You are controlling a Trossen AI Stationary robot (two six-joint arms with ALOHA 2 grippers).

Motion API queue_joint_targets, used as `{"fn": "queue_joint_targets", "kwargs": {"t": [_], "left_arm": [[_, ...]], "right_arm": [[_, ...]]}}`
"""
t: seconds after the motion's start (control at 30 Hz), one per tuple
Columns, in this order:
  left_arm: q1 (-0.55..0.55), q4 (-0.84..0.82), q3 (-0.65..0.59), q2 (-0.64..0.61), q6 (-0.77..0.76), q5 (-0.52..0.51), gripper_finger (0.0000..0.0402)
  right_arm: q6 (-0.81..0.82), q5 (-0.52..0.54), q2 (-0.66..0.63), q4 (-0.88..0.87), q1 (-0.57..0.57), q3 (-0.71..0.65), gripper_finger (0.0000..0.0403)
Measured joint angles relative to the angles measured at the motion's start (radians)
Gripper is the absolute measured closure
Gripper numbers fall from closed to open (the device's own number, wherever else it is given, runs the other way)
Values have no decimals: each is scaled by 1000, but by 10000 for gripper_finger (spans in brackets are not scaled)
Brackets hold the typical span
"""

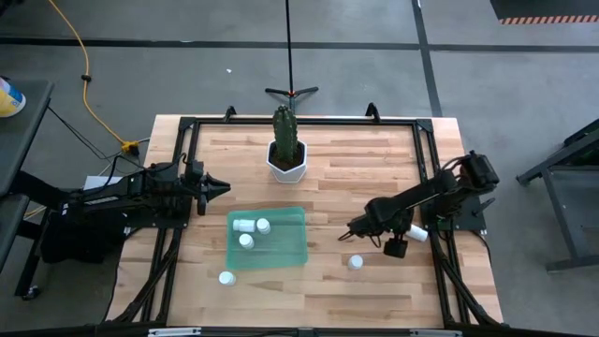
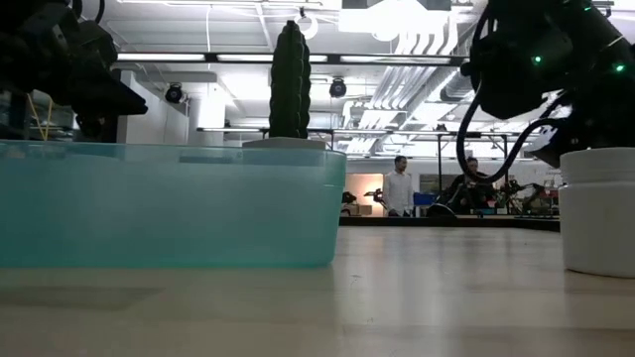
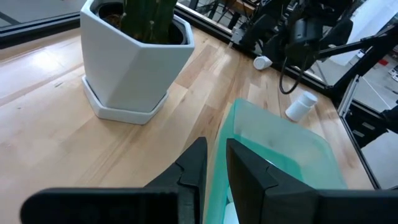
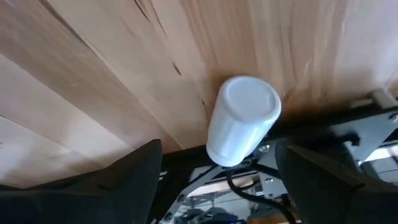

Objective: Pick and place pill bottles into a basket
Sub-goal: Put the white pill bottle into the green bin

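Pill bottles are spread over the table: three already sit in the green basket (image 1: 295, 253), one (image 1: 226, 278) stands on the wood just outside the basket's near left corner, one (image 1: 356, 262) stands near the right gripper (image 1: 356, 230), and one (image 1: 418, 233) lies on its side by the table's right rail.

The right arm seems to be between picks. Its fingers are spread wide with nothing between them, and its wrist view shows a bottle (image 4: 242, 121) ahead of the open fingers, cap end toward the camera. Which of the two nearby bottles this is cannot be told for sure. The next move calls for lining the open fingers either side of that bottle's body, closing on it, then carrying it left to the basket.

The lying bottle's long axis runs roughly across the table; which end is the cap is too small to tell. The standing bottles have their axes upright, caps up.

The left gripper (image 1: 223, 186) waits, partly open and empty, near the basket's far left corner.
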Motion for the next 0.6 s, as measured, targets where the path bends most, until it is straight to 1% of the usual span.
{"fn": "queue_joint_targets", "kwargs": {"t": [0.13, 0.23, 0.3, 0.43, 0.6], "left_arm": [[0, 4, 0, 0, 13, 0, 305], [0, 6, 0, 0, 19, 0, 305], [0, 6, 0, 0, 19, 0, 305], [0, 6, 0, 0, 19, 0, 305], [0, 6, 0, 0, 19, 0, 305]], "right_arm": [[37, -10, -42, 3, -1, -37, 100], [68, -40, -63, 26, 0, -71, 100], [85, -64, -73, 46, 1, -93, 100], [121, -76, -95, 62, 4, -128, 100], [129, -98, -102, 94, 4, -161, 100]]}}
